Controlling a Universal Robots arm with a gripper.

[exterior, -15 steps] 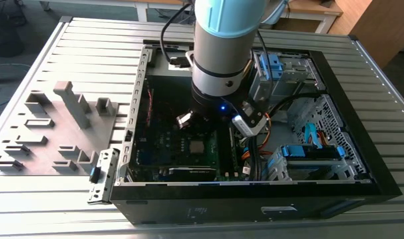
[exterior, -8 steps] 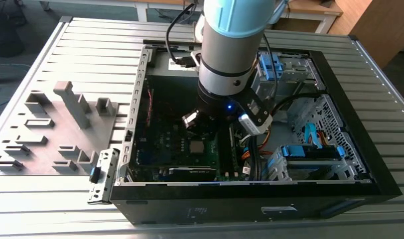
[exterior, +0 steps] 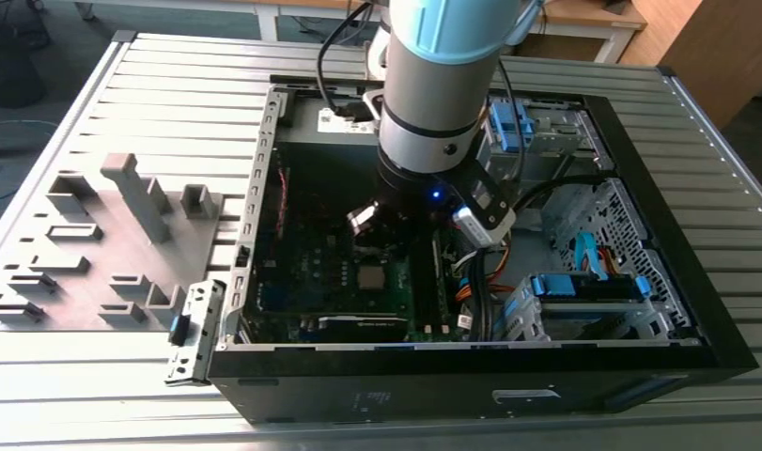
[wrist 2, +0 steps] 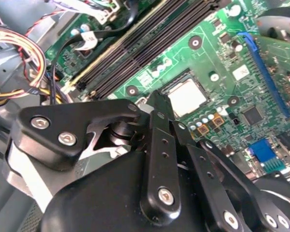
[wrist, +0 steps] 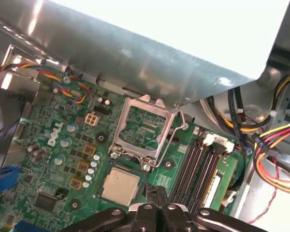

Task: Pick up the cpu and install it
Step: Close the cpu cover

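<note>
My black claw (wrist: 156, 190), fingers pressed together on nothing, hangs just beside the cpu (wrist: 120, 186), a flat matte-silver square lying in its dark-rimmed socket on the green, white-lettered motherboard (wrist: 63, 145), with the hinged steel socket frame (wrist: 142, 128) swung open beyond.

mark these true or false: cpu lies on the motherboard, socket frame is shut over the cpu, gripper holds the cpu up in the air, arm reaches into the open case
1. The cpu lies flat on the green motherboard. True.
2. The socket frame is shut over the cpu. False: the frame is swung open, and the cpu's metal top is bare.
3. The gripper holds the cpu in the air. False: the cpu rests on the board, with the gripper close beside it.
4. The arm reaches down into the open computer case. True.
</note>
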